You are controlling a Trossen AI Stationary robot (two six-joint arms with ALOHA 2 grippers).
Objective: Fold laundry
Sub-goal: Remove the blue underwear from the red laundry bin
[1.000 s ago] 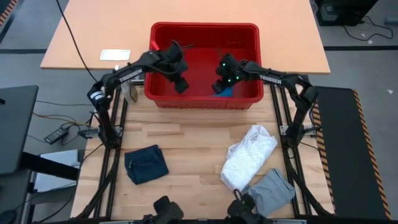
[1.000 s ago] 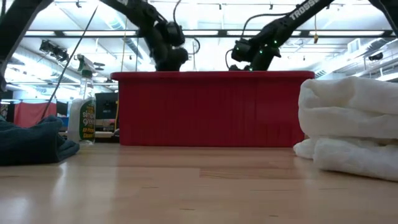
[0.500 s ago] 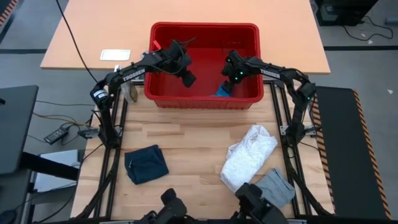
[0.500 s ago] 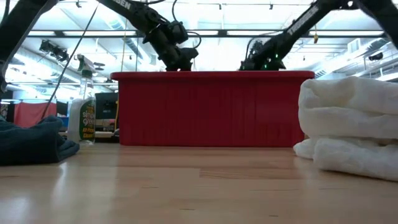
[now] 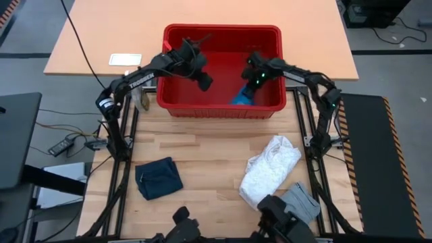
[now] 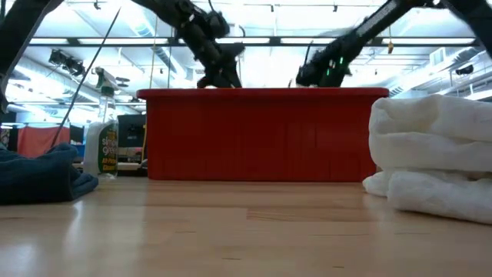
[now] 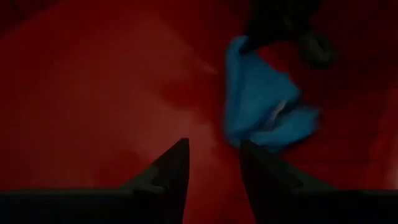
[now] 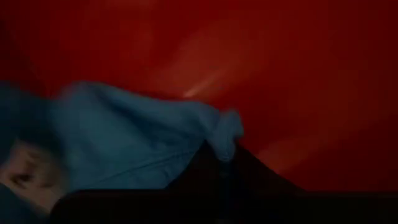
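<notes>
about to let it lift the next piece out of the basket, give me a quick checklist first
1. Right gripper fingers shut on the blue cloth: ok.
2. Blue cloth clear of the red basket: not ok, it hangs inside.
3. Left gripper clear of the cloth: ok, fingers apart, holding nothing.
4. Whole cloth gathered in the grip: cannot tell.
5. Bare table between the navy piece and white piece: ok.
</notes>
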